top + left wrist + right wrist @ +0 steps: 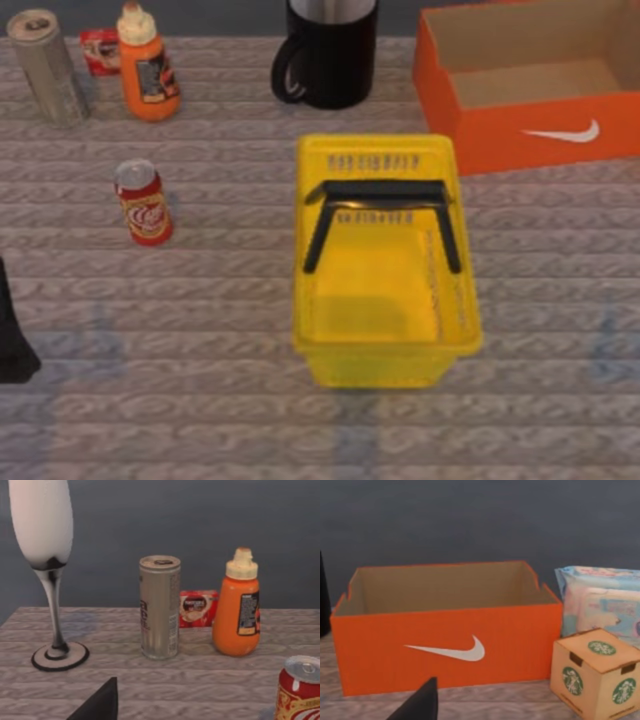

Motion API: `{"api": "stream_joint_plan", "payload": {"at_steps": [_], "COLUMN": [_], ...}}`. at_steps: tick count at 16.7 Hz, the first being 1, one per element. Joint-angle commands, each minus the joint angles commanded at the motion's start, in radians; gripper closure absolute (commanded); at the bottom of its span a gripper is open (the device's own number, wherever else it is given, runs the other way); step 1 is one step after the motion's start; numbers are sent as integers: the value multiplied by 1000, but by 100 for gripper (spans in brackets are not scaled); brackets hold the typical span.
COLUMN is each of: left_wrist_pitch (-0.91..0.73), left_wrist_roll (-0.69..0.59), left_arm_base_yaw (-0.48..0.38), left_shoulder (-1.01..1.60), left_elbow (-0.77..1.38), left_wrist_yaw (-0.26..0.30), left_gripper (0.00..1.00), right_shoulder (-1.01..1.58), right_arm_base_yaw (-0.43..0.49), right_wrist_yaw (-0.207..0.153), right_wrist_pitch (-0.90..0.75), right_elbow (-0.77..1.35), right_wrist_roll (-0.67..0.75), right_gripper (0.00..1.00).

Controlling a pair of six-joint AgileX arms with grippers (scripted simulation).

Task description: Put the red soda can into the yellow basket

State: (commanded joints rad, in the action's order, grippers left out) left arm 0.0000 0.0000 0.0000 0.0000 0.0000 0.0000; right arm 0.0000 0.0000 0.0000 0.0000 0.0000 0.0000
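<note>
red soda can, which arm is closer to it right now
Left. The left arm shows at the top view's left edge, just nearer than the red soda can, whose top also shows in its wrist view. The right arm isn't visible from above; its wrist camera faces the orange shoebox.

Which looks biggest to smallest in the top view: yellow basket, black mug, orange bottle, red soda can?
1. yellow basket
2. black mug, though the frame's edge cuts it off
3. orange bottle
4. red soda can
</note>
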Motion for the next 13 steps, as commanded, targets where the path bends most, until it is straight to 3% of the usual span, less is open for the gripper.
{"api": "stream_joint_plan", "payload": {"at_steps": [6,13], "left_wrist_pitch": [-70,-410], "left_wrist_roll": [35,196], "left_arm_base_yaw": [-14,-70], "left_shoulder": [103,664], "left_elbow": [101,599], "left_wrist_yaw": [2,5], "left_gripper": [0,0], "right_shoulder": [0,0], "right_arm_base_yaw": [0,0], "right_wrist_yaw": [0,0], "right_wrist_pitch": [0,0], "right_elbow": [0,0], "right_wrist_roll": [0,0], "right_gripper": [0,0]}}
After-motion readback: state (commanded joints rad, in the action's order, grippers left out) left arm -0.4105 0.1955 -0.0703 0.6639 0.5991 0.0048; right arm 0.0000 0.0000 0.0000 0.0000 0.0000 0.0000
